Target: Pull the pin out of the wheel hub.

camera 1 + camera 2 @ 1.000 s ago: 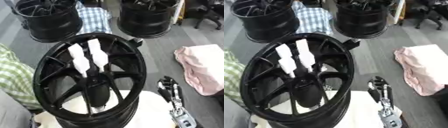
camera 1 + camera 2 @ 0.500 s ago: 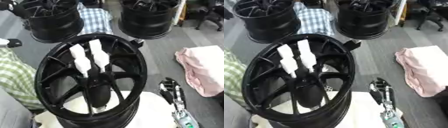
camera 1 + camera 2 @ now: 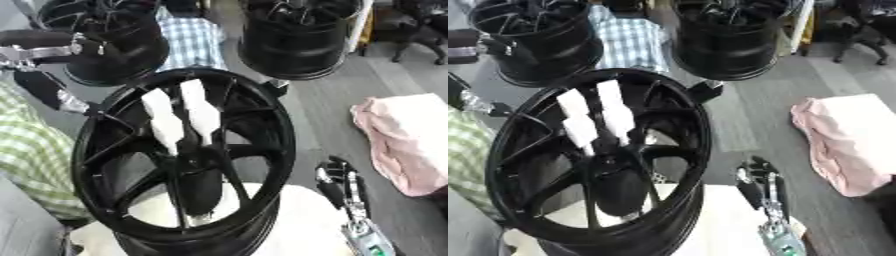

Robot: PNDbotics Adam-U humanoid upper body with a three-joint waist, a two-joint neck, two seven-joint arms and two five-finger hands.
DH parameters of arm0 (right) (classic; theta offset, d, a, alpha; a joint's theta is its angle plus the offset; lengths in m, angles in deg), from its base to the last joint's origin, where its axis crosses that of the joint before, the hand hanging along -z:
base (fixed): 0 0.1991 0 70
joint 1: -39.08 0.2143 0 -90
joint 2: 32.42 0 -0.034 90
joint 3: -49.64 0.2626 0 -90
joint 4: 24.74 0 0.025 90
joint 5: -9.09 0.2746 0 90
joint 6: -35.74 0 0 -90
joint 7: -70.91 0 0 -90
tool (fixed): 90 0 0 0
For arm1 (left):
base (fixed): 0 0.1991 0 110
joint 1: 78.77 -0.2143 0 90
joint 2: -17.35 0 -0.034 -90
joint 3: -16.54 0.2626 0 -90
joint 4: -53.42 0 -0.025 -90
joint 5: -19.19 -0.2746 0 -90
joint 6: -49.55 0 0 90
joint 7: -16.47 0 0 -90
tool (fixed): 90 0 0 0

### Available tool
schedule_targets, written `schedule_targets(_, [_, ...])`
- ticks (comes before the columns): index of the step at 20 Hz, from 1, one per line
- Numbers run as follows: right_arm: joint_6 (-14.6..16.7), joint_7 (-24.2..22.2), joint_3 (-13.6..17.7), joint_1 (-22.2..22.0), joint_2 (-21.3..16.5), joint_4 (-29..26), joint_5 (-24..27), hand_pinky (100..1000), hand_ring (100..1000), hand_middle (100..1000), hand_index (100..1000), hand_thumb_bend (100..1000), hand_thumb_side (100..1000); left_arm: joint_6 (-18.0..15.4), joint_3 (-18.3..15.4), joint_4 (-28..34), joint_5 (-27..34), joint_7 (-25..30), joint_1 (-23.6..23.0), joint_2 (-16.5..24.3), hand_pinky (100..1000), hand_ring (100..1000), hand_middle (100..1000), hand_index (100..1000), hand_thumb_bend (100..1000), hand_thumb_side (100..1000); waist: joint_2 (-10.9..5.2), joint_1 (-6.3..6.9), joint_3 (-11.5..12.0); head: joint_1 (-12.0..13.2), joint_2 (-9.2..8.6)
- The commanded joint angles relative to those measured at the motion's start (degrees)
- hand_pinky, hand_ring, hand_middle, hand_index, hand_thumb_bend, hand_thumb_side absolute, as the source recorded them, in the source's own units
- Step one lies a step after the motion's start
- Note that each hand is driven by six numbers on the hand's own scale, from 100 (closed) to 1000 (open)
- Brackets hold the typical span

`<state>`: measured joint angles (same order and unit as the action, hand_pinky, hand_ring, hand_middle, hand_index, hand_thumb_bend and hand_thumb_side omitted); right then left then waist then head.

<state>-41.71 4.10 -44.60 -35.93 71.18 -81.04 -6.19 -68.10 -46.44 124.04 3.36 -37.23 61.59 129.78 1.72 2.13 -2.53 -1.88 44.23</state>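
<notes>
the wheel hub [image 3: 179,160] stood tilted at centre, two white pins [image 3: 184,117] rising from its middle toward 12 o'clock. the right hand [image 3: 341,182] lay nearer, at the pins' 4 o'clock, fingers relaxed and holding nothing. the left hand [image 3: 44,50], at 10 o'clock, was unclear.

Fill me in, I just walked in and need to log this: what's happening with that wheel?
A large black spoked wheel rim lies on its side in front of the robot, with two white pins still standing in its hub. The robot's left arm comes in from the upper left, its left hand beside the rim's edge, not on the pins. The right hand rests idle at lower right.
</notes>
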Motion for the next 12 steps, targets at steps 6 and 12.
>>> schedule_targets(6, [0.2,0.1,0.1,0.5,-0.5,-0.4,-0.2,743,732,691,830,100,483,-15.6,0.6,-0.3,2.0,15.6,2.4,-0.2,884,853,860,920,456,401,-0.90,0.21,-0.3,-0.2,-0.11])
schedule_targets(12, [0.3,0.0,0.0,0.5,-0.4,-0.5,-0.3,743,732,691,830,100,484,-19.5,2.4,-2.3,0.9,15.7,3.0,-1.9,880,852,851,913,379,308,-0.84,0.30,-0.6,-0.1,-0.11])
